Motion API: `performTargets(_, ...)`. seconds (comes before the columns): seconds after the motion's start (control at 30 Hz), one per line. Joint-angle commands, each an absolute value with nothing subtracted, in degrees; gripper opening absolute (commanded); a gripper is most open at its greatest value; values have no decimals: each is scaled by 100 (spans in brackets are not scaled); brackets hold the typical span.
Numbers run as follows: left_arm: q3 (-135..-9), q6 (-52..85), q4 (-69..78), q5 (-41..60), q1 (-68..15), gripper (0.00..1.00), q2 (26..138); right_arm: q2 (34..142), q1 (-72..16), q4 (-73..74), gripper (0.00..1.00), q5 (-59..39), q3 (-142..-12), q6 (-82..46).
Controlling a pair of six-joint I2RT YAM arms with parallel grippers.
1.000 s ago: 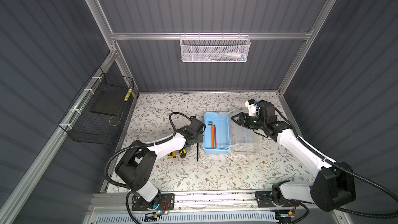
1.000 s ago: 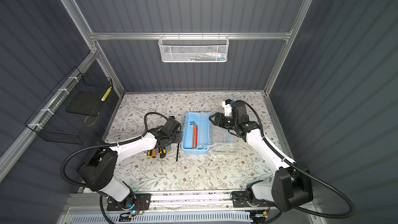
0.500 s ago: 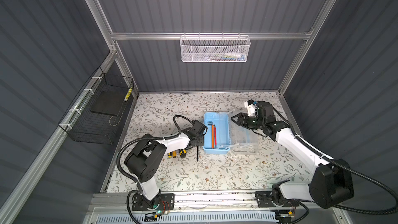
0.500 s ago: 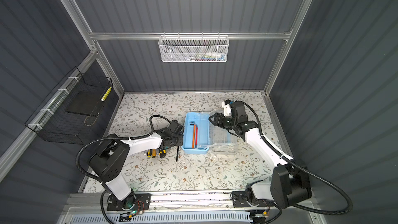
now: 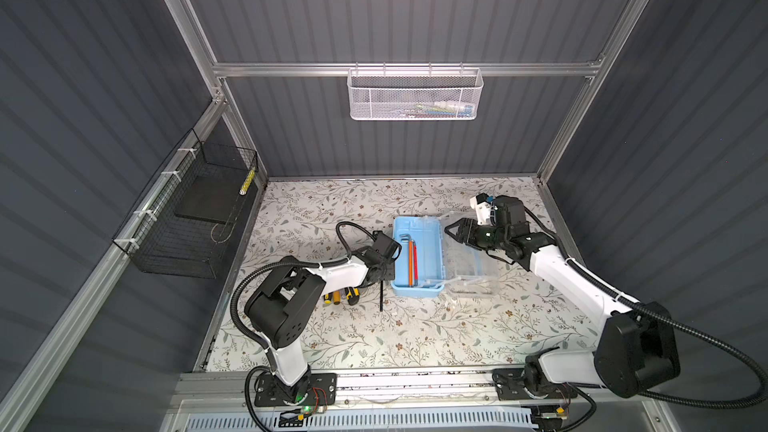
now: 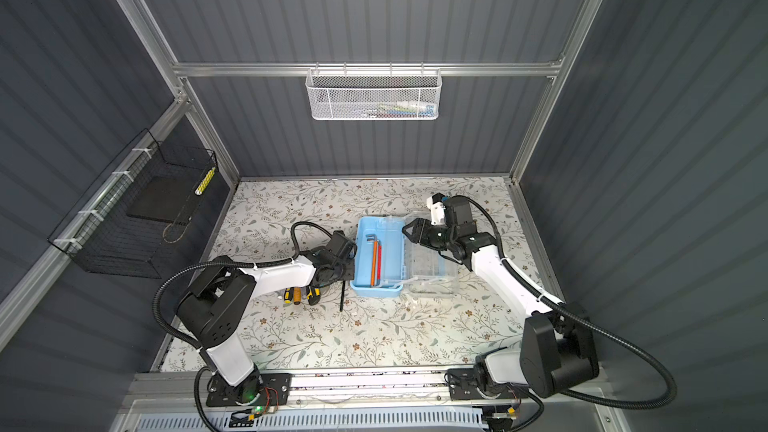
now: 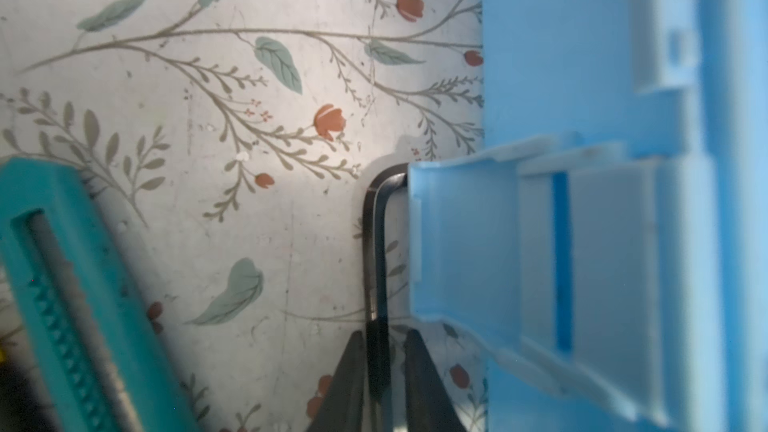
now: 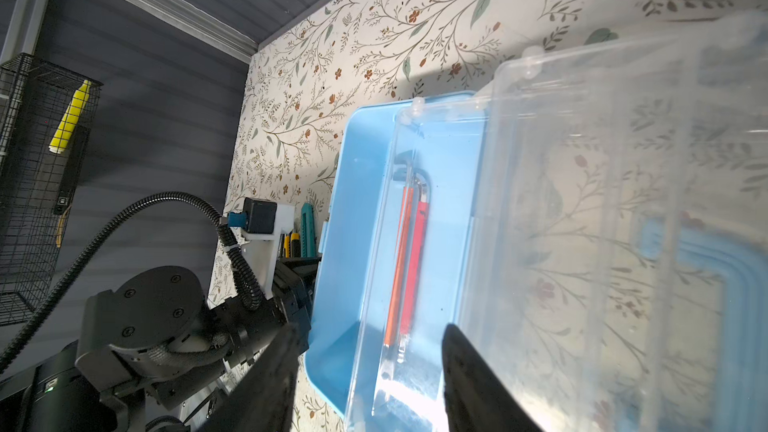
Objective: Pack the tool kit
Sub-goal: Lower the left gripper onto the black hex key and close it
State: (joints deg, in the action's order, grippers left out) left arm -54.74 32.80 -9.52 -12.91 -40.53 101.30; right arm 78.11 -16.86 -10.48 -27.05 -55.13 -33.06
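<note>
1. Straddling the black hex key [image 7: 376,243], the left gripper [image 7: 384,332] has its jaws narrowly apart, not quite pinching.
2. The key lies mid-tabletop [image 7: 208,76] beside the light-blue box's [image 5: 430,251] latch [image 7: 498,243].
3. The right gripper [image 5: 451,231], jaws apart, hovers at the clear lid's [image 5: 471,268] far corner.

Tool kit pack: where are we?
Done: orange and red hex keys lie in the open blue box. In hand: the left gripper straddles the black hex key on the table. Left: screwdrivers, teal utility knife, closing the clear lid.
</note>
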Motion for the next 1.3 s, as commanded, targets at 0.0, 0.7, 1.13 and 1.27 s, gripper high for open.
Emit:
performTargets(0.0, -5447, 3345, -1283, -1435, -4073, 19, 10371, 7873, -1679, -976, 56, -2803, -5660, -3327)
performTargets(0.7, -5474, 3339, -1708, -1987, -4008, 0, 10319, 7954, -1677, -940, 56, -2821, -5679, -3332)
performTargets(1.13, -5449, 3249, -1694, -2074, -3788, 0, 9851, 7961, -1672, -892, 56, -2829, -5658, -3339)
performTargets(1.27, -5525, 3217, -1663, -1849, -3788, 0, 9787, 8000, -1679, -885, 56, -2830, -5670, -3333)
